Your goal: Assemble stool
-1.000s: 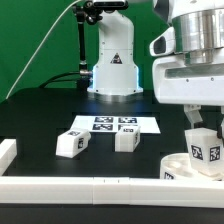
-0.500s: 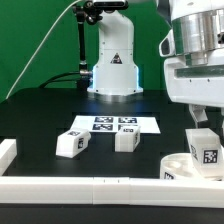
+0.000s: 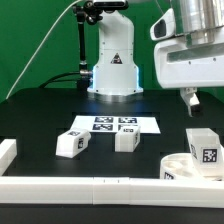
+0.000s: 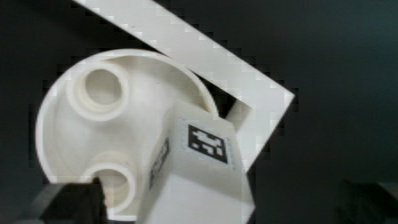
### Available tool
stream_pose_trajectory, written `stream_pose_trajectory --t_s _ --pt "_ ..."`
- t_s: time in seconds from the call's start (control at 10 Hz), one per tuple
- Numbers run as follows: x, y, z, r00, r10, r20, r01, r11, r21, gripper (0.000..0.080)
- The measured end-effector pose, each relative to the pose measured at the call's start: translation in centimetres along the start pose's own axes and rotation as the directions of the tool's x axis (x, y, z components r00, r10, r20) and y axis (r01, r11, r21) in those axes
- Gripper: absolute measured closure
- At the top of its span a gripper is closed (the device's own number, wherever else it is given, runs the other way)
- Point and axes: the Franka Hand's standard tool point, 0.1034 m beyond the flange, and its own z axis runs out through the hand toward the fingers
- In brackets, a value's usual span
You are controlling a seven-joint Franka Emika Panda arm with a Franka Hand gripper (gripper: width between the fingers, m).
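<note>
The round white stool seat (image 3: 178,166) lies at the exterior view's right, against the front rail. One tagged white leg (image 3: 203,150) stands upright on it. My gripper (image 3: 197,100) hangs above that leg, open and empty, clear of its top. Two more loose legs (image 3: 72,142) (image 3: 126,139) lie on the black table near the middle. In the wrist view the seat (image 4: 98,115) with its round holes and the standing leg (image 4: 210,150) show below me, and my dark fingertips (image 4: 71,200) sit wide apart on either side of the leg.
The marker board (image 3: 113,124) lies behind the two loose legs. A long white rail (image 3: 90,186) runs along the front, with a short piece (image 3: 7,151) at the exterior view's left. The rail also shows in the wrist view (image 4: 214,55). The arm's base (image 3: 112,60) stands at the back.
My gripper was down around the leg on the seat. It has let go and risen straight up. The leg stays standing on the seat.
</note>
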Motion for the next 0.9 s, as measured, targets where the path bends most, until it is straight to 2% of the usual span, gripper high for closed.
stream_pose_trajectory --t_s 0.1,0.2,0.3,0.5,0.9 --pt "-0.03 -0.03 0.03 0.992 -0.127 -0.004 0.127 0.992 -0.006 0.0151" --pt "-0.31 -0.05 0.15 0.956 -0.292 -0.007 0.291 0.956 -0.033 0.015" --pt "-0.41 -0.28 -0.04 0.911 -0.413 0.002 0.413 0.91 -0.046 0.015" --pt "-0.19 -0.84 -0.45 0.815 -0.579 0.008 0.578 0.815 -0.044 0.015" --pt "-0.1 -0.59 -0.28 0.594 -0.804 0.025 0.805 0.592 -0.042 0.015"
